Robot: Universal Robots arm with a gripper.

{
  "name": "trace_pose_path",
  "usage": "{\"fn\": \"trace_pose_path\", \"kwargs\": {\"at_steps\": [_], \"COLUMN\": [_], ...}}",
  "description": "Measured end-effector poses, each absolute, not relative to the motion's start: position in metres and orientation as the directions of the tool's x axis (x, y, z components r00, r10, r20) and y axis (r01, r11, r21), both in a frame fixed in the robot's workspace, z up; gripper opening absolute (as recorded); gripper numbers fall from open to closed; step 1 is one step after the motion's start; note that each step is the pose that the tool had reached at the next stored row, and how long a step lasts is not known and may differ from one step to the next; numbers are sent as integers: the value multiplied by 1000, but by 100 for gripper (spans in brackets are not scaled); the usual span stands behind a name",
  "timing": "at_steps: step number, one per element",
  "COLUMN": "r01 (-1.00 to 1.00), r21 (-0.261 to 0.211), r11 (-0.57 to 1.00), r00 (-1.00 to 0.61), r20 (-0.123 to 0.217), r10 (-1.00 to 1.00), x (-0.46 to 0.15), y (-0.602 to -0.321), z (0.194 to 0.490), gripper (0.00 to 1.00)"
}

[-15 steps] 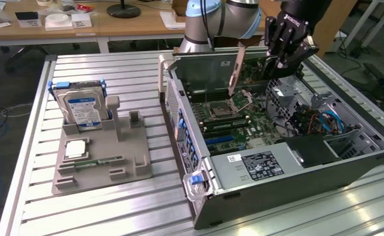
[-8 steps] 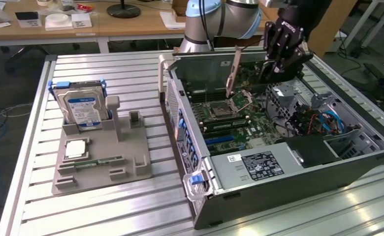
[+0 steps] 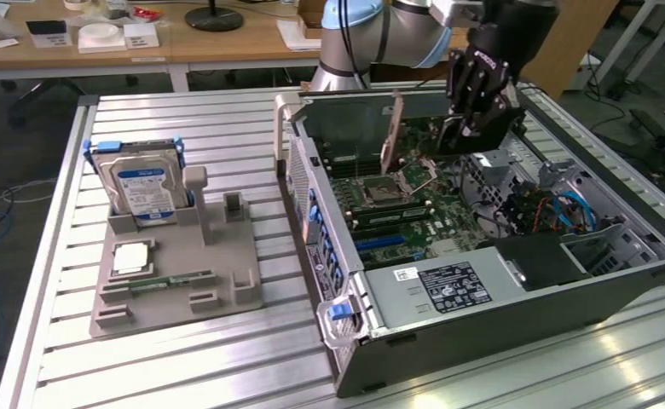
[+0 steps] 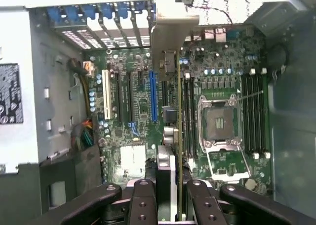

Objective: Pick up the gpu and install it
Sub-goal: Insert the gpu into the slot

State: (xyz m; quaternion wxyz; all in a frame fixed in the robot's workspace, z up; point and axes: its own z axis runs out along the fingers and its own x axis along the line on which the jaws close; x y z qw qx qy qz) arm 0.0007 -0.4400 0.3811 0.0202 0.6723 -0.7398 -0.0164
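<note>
The gpu [image 4: 169, 77], a thin flat expansion card with a brownish circuit-board edge and a silver metal bracket at one end, is seen edge-on in the wrist view, pinched between the black fingers [image 4: 143, 203] of the end effector [image 3: 469, 141]. It is held on edge within the open grey metal computer case [image 3: 481, 328], above the green motherboard [image 4: 133, 101], with its bracket end turned toward the row of blue slot latches [image 4: 98, 13] at the case's rear wall. The card's line is noted just beside the long blue expansion slot [image 4: 153, 94], not over it; contact with the board cannot be told. Well apart, on the slatted aluminium counter [image 3: 196, 136] at the exterior view's left, a grey plastic holder [image 3: 173, 290] carrying a silver hard drive [image 3: 145, 187] is recorded. The pick-up is judged done and the installing step in hand, the card unseated. Seating is judged to call for the card's edge to be aligned with a slot, the bracket set at the rear opening, and a straight, even press.
</note>
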Motion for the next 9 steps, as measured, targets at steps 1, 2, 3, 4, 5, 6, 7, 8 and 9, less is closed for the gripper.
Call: {"fn": "trace_pose_path", "kwargs": {"at_steps": [1,2,3,4,5,6,7,8,9], "r01": [-993,-993,-993,-993,-993,-993,-994,-994,-994], "r21": [51,51,51,51,51,52,52,52,53], "r11": [103,103,103,103,103,102,101,98,95], "r00": [-102,-103,-103,-103,-102,-102,-100,-98,-94], "r20": [9,9,9,9,9,9,9,9,9], "r10": [-995,-995,-995,-995,-995,-995,-995,-995,-996], "x": [0,-1,-4,-8,-12,-16,-19,-20,-21], "y": [-440,-440,-440,-440,-440,-440,-440,-440,-440], "z": [380,378,376,374,372,371,369,368,366], "gripper": [28,28,28,28,28,28,28,28,28]}}
